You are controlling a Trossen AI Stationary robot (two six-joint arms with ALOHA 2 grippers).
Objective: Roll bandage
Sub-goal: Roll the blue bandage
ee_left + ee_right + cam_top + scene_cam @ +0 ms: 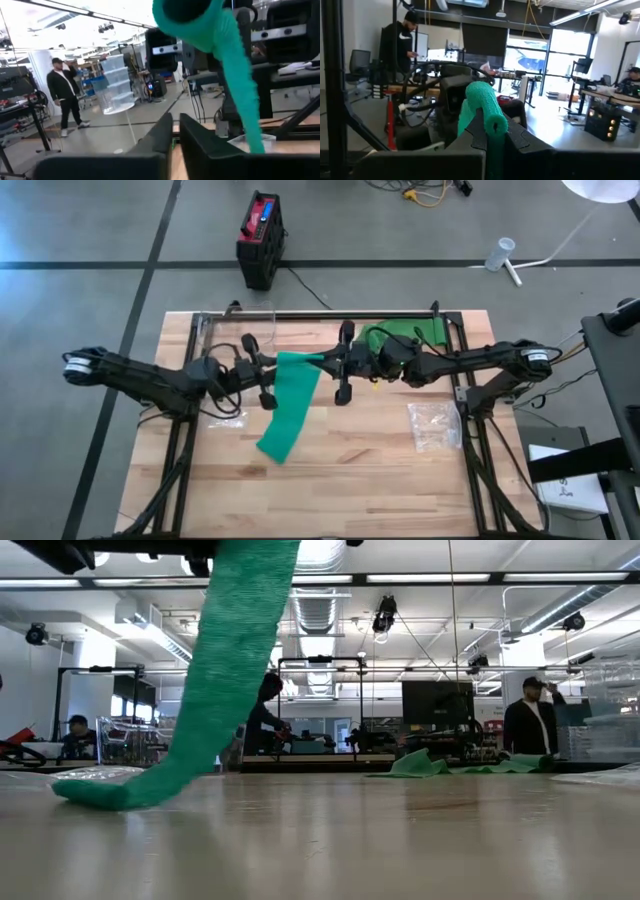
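Both dark arms fill the middle of the high view, reaching toward each other above the wooden table point(330, 480): the left gripper point(268, 370) sits just left of centre and the right gripper point(343, 365) just right of it, with the green bandage point(290, 410) between them; its upper end is at the right gripper, near the left gripper's fingers, and the strip runs down to a loose end lying on the boards, a second green cloth point(405, 335) lies at the far edge behind the right arm, a clear plastic bag point(433, 425) rests on the right side of the table, and a black and red box point(262, 235) stands on the floor beyond; low view: the bandage point(225, 670) hangs from the top of the picture and its end lies folded on the tabletop at the left, with the green cloth point(450, 765) far across the table and people in the room behind; left wrist view: the left gripper point(176, 131) has its dark fingers closed on nothing, almost touching, and the bandage point(225, 55) hangs beyond them; right wrist view: the right gripper point(492, 131) is clamped on the rolled end of the bandage point(482, 107)
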